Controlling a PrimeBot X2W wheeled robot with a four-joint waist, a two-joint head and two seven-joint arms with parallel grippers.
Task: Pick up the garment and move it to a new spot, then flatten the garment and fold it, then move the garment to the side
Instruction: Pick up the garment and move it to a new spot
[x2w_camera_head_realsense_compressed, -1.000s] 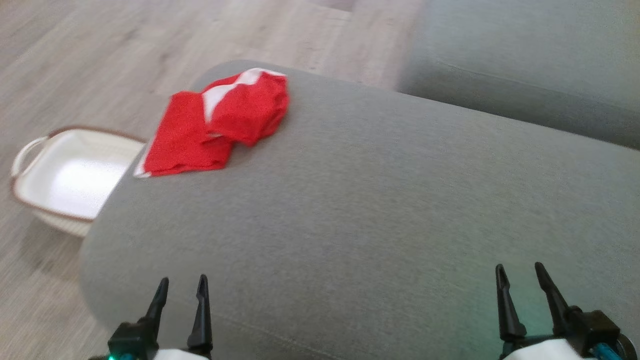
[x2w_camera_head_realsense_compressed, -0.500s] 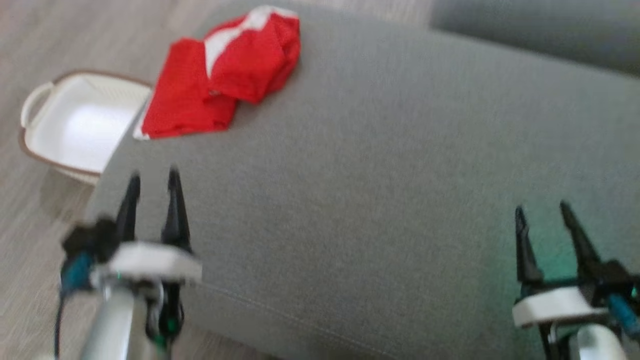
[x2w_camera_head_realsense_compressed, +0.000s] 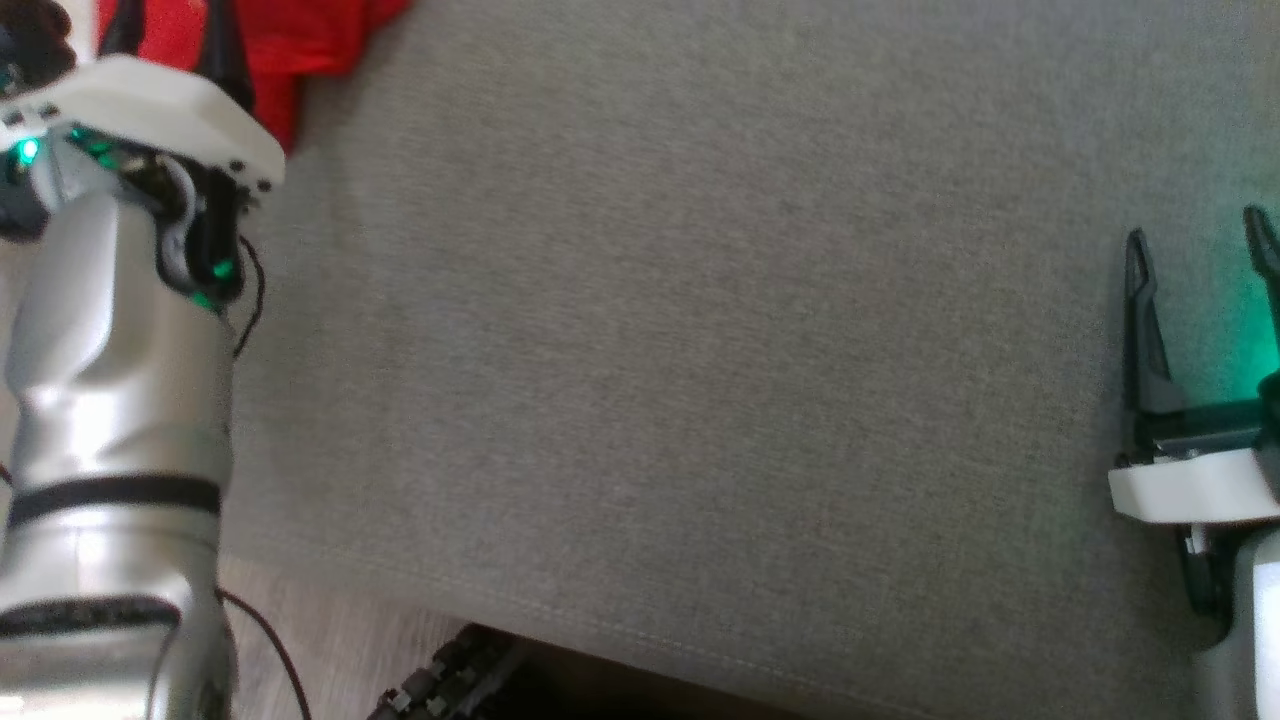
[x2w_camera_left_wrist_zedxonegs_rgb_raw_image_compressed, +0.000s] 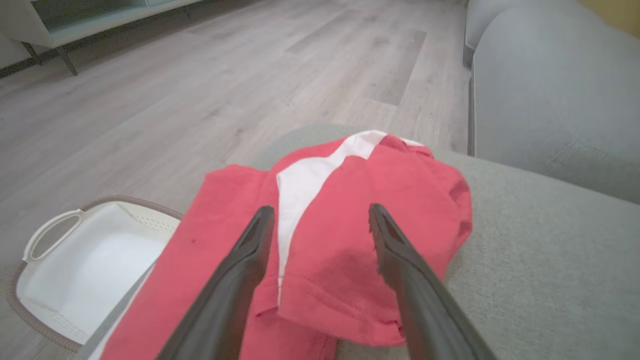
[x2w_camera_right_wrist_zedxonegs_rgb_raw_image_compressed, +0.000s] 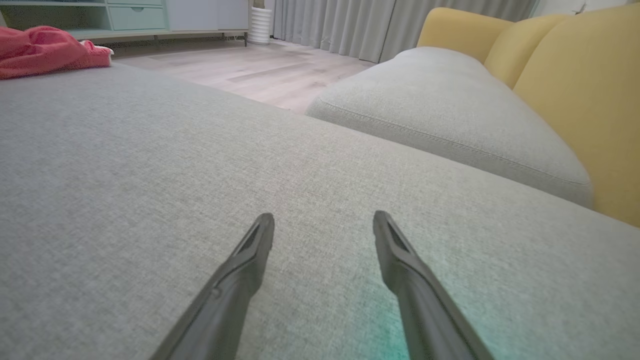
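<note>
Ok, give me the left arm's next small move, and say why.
Probably lower the left gripper onto the garment and close on its bunched upper fold. The jaws stand open with nothing held, aimed at that red fold, which lies crumpled near the corner of the grey cushion. The right gripper, also open, hangs over bare cushion away from it.

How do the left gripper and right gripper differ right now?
The left gripper is over the red garment; the right gripper is over bare grey cushion. The left gripper reaches far forward; the right gripper sits further back. Both have jaws open, holding nothing.
</note>
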